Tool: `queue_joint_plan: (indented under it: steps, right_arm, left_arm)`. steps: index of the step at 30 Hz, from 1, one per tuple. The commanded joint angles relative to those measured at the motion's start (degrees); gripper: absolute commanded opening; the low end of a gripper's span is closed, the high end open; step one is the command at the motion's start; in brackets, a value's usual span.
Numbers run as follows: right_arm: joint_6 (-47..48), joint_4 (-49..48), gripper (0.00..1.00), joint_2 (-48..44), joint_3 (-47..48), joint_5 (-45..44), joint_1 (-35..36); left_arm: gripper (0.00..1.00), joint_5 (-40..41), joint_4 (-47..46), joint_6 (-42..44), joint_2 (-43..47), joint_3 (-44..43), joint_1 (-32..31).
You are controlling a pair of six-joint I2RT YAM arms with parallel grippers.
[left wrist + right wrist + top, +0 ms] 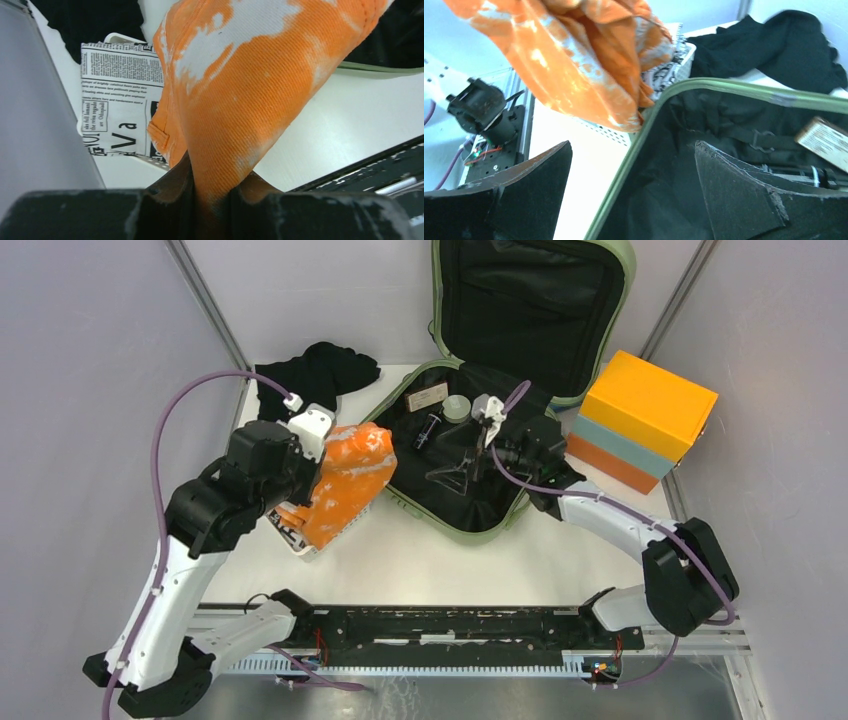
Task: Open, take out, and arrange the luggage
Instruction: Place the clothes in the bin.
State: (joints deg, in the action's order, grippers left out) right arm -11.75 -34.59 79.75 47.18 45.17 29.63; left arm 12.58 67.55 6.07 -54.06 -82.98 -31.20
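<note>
The sage-green luggage (405, 502) lies open at the back middle of the table, its lid (530, 310) standing upright and its black lining bare. My left gripper (212, 200) is shut on an orange-and-white garment (260, 75), which hangs over a white perforated basket (295, 538) to the left of the case. My right gripper (632, 145) stands wide open over the luggage (634, 150), with nothing between its fingers. A tan box (427, 396), a round grey lid (457, 408) and a small dark bottle (428, 430) lie inside the case.
A black garment (315, 375) lies crumpled at the back left. An orange and light-blue box (640, 420) stands at the right of the case. A newspaper-print item (120, 95) lies in the basket under the orange garment. Grey walls close in both sides.
</note>
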Motion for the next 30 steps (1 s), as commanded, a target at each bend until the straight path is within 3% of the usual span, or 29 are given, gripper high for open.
queue_joint_plan:
  steps: [1,10,22,27,30]
  right_arm:
    - [8.3,-1.8,0.98,0.3,2.4,2.1,3.5]
    - [17.9,-0.1,0.94,4.8,5.3,-1.7,13.2]
    - [22.2,-2.0,0.77,8.3,6.3,-7.9,22.6]
    - [21.7,-3.3,0.65,7.9,4.9,-13.4,23.5]
    - [20.9,-4.3,0.63,8.8,5.0,-16.1,23.7]
  left_arm:
    - [0.02,-6.4,-9.2,-7.5,3.2,-5.9,0.2]
    - [0.02,-3.6,-8.6,-16.8,6.2,-3.0,0.2]
    - [0.02,-15.4,-8.0,-27.5,6.9,-5.0,0.2]
    - [0.02,-11.4,-7.3,-27.1,7.7,-1.4,0.2]
    - [0.02,-6.6,-6.7,-25.2,7.1,0.6,0.2]
